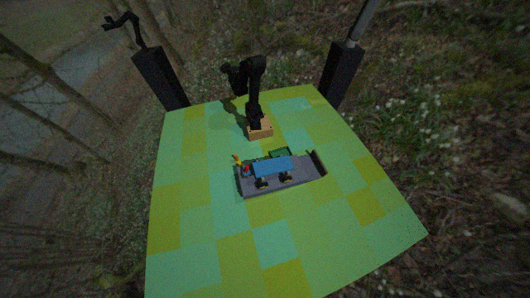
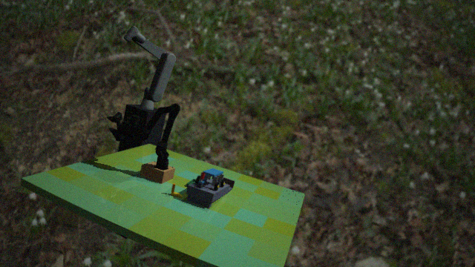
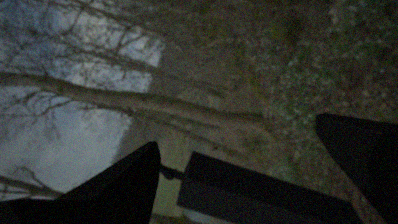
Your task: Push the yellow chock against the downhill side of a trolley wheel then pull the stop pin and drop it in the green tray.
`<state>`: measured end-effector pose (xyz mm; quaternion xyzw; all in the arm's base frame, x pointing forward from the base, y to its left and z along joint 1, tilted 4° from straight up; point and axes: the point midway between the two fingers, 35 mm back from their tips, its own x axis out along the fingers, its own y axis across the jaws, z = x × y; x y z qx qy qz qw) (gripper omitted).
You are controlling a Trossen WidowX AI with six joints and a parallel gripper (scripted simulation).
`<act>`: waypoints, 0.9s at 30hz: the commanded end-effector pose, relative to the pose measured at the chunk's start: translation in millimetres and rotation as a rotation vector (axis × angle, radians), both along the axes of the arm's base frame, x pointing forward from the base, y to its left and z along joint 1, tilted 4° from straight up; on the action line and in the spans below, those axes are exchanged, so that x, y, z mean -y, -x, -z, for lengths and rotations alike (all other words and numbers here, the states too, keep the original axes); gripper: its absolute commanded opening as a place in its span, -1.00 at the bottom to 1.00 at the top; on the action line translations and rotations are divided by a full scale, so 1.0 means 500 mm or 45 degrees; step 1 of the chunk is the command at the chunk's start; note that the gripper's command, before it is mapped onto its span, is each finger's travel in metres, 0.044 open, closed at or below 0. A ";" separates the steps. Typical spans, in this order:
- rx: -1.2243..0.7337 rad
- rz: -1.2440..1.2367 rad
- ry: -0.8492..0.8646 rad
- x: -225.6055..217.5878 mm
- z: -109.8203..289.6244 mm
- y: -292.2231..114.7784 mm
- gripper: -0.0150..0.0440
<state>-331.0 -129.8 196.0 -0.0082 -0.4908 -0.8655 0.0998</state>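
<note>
The black two-fingered hand (image 3: 235,165) stands wide open and holds nothing; in the wrist view its dark fingers frame only distant ground, a pale patch and a black post. The black jointed arm (image 1: 252,88) is folded up over its tan wooden base block (image 1: 260,129), with the hand raised well apart from the work. In front of the base, on the green and yellow chequered table (image 1: 265,244), lies the grey ramp block (image 1: 304,174) with a dark end wall at one side. The small trolley with a blue flat deck and black wheels (image 1: 273,166) stands on the ramp. The red-headed stop pin (image 1: 247,169) sits at the trolley's end away from the dark wall, touching or just beside the deck. The yellow chock with its orange handle (image 1: 237,159) stands just off that same end of the ramp, near the pin and apart from the wheels. The green tray (image 1: 280,152) lies between the ramp and the arm's base, just beside the ramp's far edge.
</note>
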 end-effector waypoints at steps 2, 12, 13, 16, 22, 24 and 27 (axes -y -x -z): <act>0.008 -0.021 -0.047 0.013 0.004 -0.002 0.69; 0.024 -0.376 -0.749 0.199 0.065 -0.072 0.15; 0.014 -0.416 -0.820 0.216 0.072 -0.083 0.15; -0.029 -0.539 -1.031 0.265 0.090 -0.119 0.15; -0.170 -0.787 -1.414 0.348 0.124 -0.206 0.15; -0.227 -0.865 -1.518 0.370 0.133 -0.238 0.15; -0.325 -0.980 -1.670 0.399 0.147 -0.289 0.15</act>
